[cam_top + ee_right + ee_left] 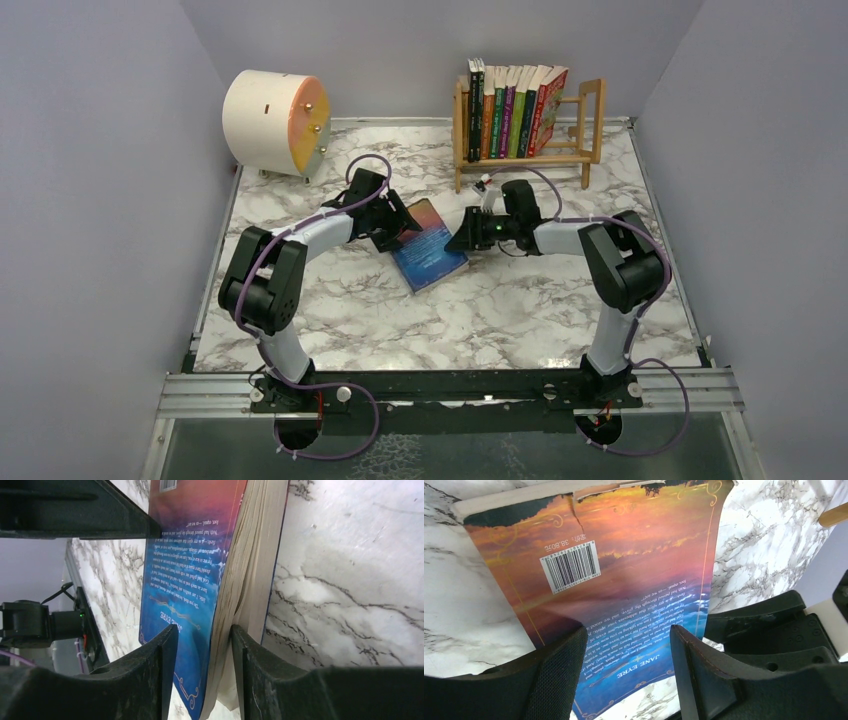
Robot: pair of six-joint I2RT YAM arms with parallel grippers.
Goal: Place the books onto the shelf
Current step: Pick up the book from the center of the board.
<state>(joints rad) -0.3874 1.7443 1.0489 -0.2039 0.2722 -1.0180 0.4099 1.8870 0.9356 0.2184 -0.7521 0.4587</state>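
One blue Jane Eyre paperback (430, 252) is lying flat on the marble table (520, 320), well apart from the shelf (590, 125), where the other books (510, 110) are standing, leaning right. At its page edge the right gripper (462, 240) is straddling the cover and top leaves, jaws partly apart; whether they are pinching, I cannot tell. At the opposite end the left gripper (398, 224) is hovering, partly open. The danger I am judging likeliest: a lift catching only cover and loose leaves, so the book is fanning open, worsening the cover's tear, or slipping free.
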